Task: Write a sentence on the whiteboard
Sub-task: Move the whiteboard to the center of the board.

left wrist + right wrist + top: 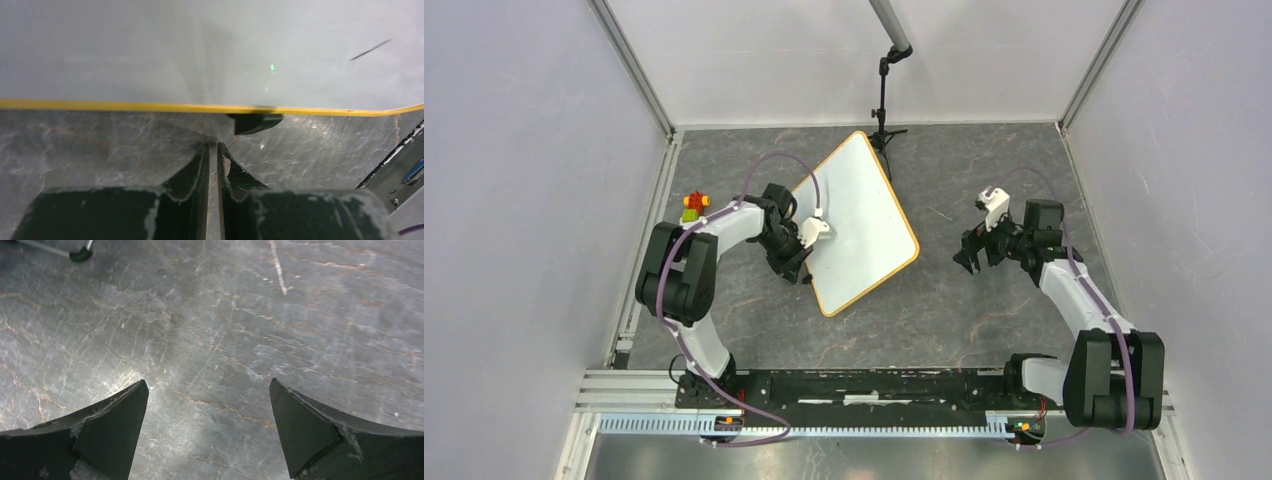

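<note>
The whiteboard (859, 220) lies flat on the table, turned diagonally, with a yellow-orange rim. Its face looks blank in the top view; the sentence is not visible. The left wrist view shows the board (150, 50), its rim, one black clip foot (255, 123) and a short black stroke (370, 50). My left gripper (799, 268) sits at the board's left edge, shut and empty, its tips (212, 145) just short of the rim. My right gripper (967, 255) is open and empty over bare table (207, 385), to the right of the board.
A black tripod stand (884, 110) stands behind the board's far corner; one of its feet (80, 255) shows in the right wrist view. A small red, yellow and green toy (692, 205) sits at the left wall. Grey walls enclose three sides of the table.
</note>
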Controlling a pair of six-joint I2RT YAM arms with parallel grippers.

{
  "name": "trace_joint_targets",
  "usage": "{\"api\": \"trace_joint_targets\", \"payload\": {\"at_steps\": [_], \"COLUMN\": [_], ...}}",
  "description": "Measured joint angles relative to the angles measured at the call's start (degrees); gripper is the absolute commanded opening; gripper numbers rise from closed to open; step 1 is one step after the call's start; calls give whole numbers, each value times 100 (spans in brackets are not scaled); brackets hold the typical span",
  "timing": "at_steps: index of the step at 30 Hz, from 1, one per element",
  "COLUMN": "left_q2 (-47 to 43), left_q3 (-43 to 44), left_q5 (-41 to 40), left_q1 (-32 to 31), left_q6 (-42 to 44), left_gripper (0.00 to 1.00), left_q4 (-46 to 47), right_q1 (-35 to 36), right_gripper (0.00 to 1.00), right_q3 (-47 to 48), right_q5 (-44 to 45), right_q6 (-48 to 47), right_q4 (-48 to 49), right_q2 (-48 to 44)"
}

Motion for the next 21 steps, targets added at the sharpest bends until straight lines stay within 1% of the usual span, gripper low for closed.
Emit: {"api": "trace_joint_targets", "payload": {"at_steps": [6,9,14,17,21], "left_q2": [-127,-297,-553,-496,-72], "left_q3": [-195,-400,-734,-682,-177], "left_q5": [50,55,4,-76,-111], "left_q1": [-442,-732,-1598,-2083,-2636], "left_q6": [-37,-170,-621,-935,-1394], "left_gripper": [13,11,11,10,10], "left_q4": [221,481,1049,1261,1478], "right_q1": [-706,-984,-1349,-1493,-1631], "right_gripper": [97,97,97,97,98], "right_q3": [149,149,149,149,153], "right_q5": [-337,-448,-597,-651,-649], "right_q6": [339,461,619,660,682], "right_q4": [42,37,35,-2,-136], "right_q2": [-201,-264,-302,-306,-393]}}
